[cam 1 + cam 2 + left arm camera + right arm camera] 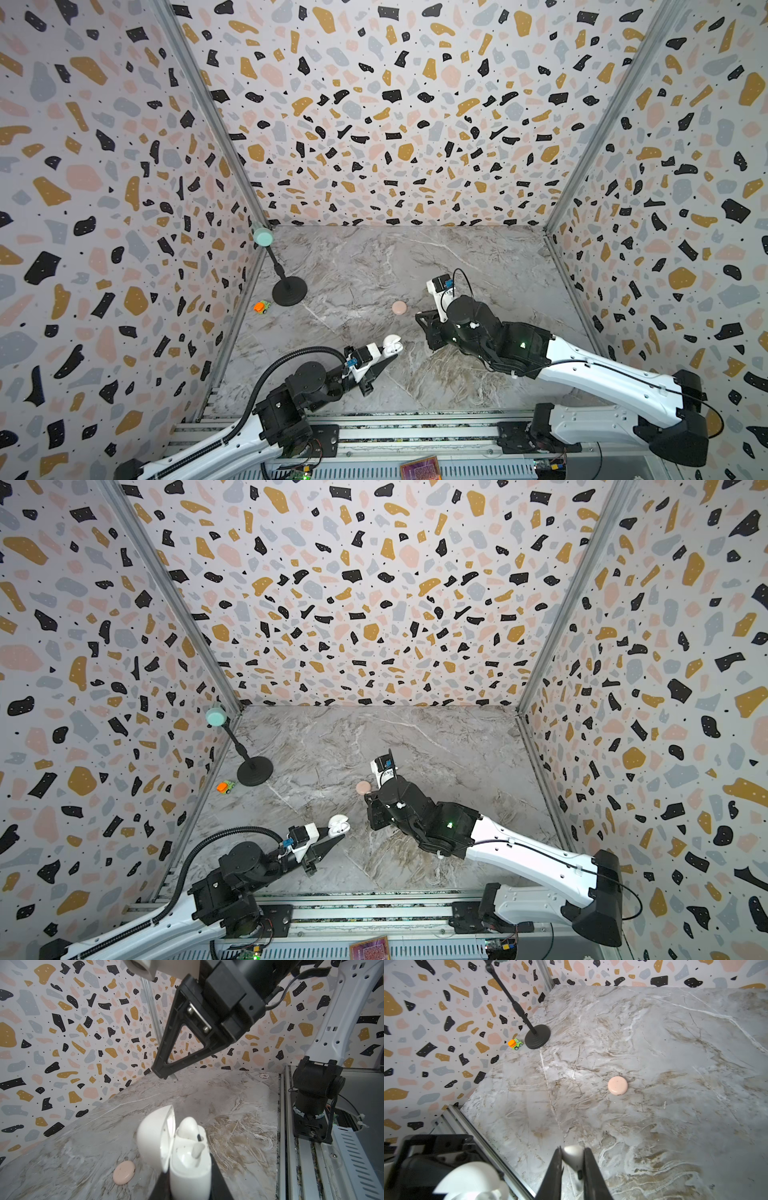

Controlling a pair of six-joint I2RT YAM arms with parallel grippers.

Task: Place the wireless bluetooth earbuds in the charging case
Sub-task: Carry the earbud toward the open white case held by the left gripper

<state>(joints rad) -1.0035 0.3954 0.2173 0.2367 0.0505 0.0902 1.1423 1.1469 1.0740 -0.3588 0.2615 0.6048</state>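
The left end effector [390, 354] clamps the charging case [188, 1167], lid open, steadying it for the right end effector [573, 1150], which pinches an earbud [573, 1156]; another earbud [187, 1126] seems already seated.

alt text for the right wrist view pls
The right gripper pinches a white earbud over a marble table. Ahead lies a closed round pink case; farther off, a black stand and an orange-green toy truck sit by the wall.

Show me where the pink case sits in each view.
Both top views: pink case, mid-table.
Left wrist: pink case beside open white case.
Right wrist: pink case beyond earbud in fingers.
Shared landmark: black stand base, absent from left wrist.
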